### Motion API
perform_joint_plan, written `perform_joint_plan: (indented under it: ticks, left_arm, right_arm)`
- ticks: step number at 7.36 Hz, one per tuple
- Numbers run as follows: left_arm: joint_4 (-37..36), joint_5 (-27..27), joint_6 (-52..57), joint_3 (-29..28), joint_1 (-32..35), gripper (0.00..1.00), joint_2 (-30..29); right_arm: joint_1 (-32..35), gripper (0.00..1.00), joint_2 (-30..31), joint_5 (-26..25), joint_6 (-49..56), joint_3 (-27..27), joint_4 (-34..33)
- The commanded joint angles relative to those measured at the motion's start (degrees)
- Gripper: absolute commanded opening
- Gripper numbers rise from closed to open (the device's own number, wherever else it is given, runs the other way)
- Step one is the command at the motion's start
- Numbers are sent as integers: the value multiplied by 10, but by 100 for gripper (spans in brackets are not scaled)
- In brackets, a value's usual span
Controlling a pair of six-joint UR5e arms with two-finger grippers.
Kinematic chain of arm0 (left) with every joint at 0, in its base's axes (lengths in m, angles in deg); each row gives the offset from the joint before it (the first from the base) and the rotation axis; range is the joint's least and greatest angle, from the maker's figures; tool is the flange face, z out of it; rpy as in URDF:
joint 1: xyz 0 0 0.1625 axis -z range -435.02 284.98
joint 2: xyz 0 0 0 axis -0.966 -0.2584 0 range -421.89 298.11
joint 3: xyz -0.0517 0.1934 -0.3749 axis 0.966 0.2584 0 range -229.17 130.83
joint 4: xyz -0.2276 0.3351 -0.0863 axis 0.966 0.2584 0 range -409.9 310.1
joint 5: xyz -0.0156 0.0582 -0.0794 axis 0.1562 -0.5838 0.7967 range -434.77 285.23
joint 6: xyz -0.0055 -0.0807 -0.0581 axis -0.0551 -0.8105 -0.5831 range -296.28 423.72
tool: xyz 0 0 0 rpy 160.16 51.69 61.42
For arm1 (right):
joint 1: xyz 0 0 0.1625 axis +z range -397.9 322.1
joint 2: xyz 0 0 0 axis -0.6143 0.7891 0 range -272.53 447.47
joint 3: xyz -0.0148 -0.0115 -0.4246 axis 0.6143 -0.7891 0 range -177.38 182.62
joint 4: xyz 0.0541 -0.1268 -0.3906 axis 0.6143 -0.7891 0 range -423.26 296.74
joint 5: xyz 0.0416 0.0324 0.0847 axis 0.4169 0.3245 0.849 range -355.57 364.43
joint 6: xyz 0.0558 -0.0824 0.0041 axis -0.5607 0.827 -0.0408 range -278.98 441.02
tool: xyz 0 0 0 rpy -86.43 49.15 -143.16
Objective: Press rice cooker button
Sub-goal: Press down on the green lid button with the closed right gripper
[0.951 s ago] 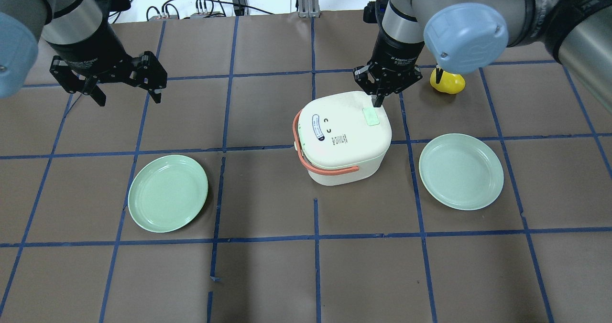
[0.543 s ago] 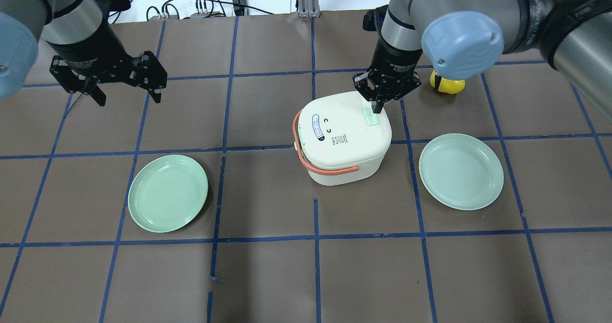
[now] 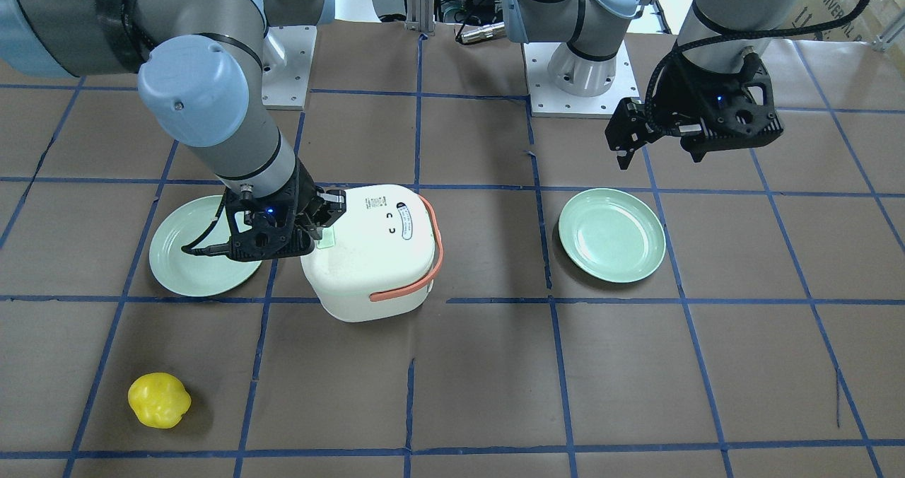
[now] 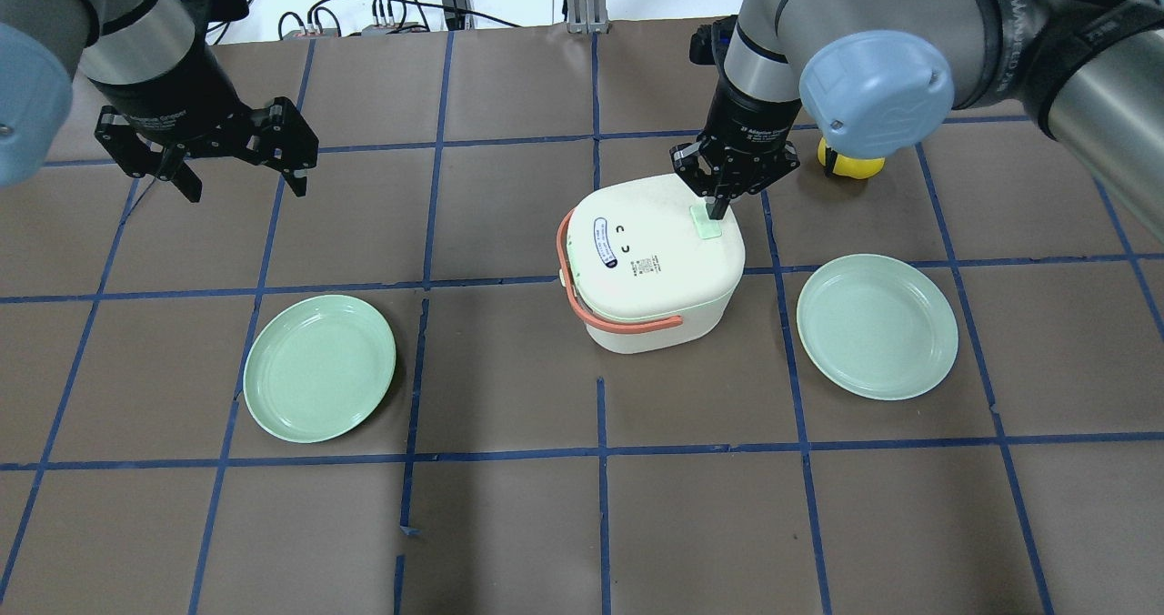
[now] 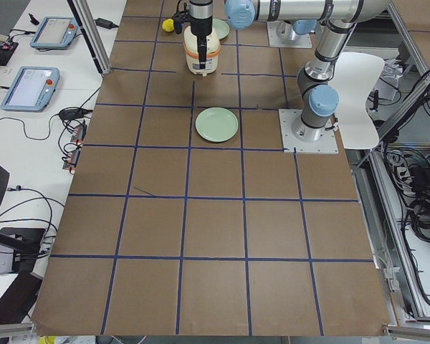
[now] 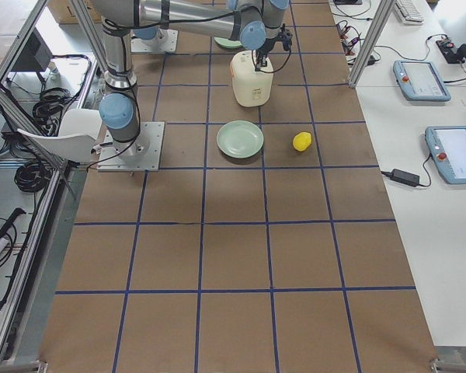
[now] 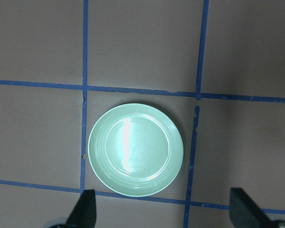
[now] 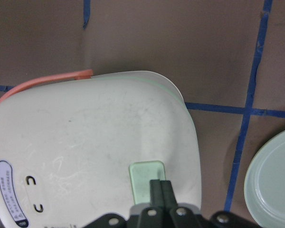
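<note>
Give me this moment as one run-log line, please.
right tool: shut, tips at the button on the rice cooker | contact: unclear | left tool: open, raised, apart from cooker

Rice cooker [image 4: 650, 274] stands mid-worktop [image 4: 509, 524]. Left plate [image 4: 319, 367] lies well apart on its left; right plate [image 4: 877, 326] lies near on its right. Button [image 4: 705, 225] sits at the lid's far right edge. Small item [image 4: 850, 165] lies beyond the cooker, to the right.
</note>
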Motion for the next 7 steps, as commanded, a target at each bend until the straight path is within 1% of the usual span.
perform_joint_plan:
  ticks: [1,7]
  left_arm:
    - [0,0,0,0,0,100,0]
    - [1,0,0,0,0,100,0]
  right_arm:
    - [0,12,-7,1,0,0,-5]
    - [0,12,-9,1,0,7,-16]
